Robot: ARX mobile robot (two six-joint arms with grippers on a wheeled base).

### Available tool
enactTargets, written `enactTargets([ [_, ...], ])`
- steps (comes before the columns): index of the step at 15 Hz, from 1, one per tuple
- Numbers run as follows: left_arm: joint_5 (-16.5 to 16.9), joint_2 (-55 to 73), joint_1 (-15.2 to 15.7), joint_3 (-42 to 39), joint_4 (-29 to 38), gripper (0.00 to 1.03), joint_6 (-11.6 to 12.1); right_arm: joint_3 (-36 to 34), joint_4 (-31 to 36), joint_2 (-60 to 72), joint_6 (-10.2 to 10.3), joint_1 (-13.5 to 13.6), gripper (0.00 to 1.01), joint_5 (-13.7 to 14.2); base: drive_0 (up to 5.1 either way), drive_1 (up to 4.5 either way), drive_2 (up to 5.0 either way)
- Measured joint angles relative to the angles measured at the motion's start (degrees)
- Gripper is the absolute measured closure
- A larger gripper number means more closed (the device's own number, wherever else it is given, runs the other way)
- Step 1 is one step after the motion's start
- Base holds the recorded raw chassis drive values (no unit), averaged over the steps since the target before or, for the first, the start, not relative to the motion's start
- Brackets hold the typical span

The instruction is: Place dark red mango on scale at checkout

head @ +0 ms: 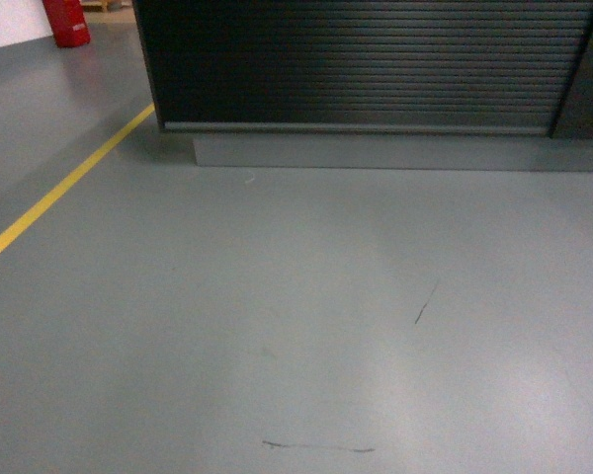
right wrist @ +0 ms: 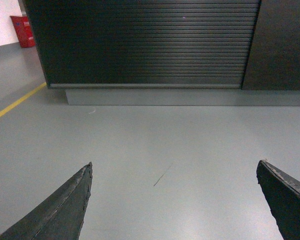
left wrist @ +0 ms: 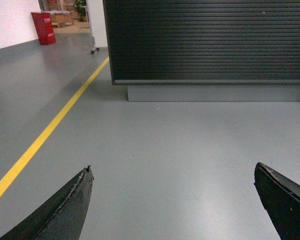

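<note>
1. The head view looks down at a grey floor (head: pixel 306 326) with the checkout (head: pixel 376 59) at the far side, a dark brown-black block with a horizontally ribbed front.
2. A grey plinth (head: pixel 376 150) runs along the base of the checkout, touching the floor.
3. A yellow line (head: pixel 64 188) painted on the floor runs from the near left toward the far left corner of the checkout.
4. A red object (head: pixel 67 22) stands on the floor at the far left, well apart from the checkout.
5. 2 thin dark scuff marks lie on the floor, 1 to the right of centre (head: pixel 427 301) and 1 at the near edge (head: pixel 316 448).
6. The left end effector (left wrist: pixel 175 200) is spread wide, its 2 dark fingers (left wrist: pixel 65 210) at the bottom corners of the left wrist view, with only bare floor between them.
7. The right end effector (right wrist: pixel 175 200) is likewise spread wide and holds nothing; its fingers (right wrist: pixel 60 210) frame bare floor.
8. The top of the checkout is out of frame in all 3 views, so neither the dark red mango nor the scale can be seen.
</note>
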Motion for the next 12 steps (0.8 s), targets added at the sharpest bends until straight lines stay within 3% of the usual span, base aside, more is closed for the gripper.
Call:
enactTargets([
  [12, 0.0, 0.0, 0.0, 0.0, -0.2, 0.05, 0.0, 0.0, -0.1, 0.0, 0.0, 0.0, 0.03, 0.0, -0.1, 4.16, -4.3],
])
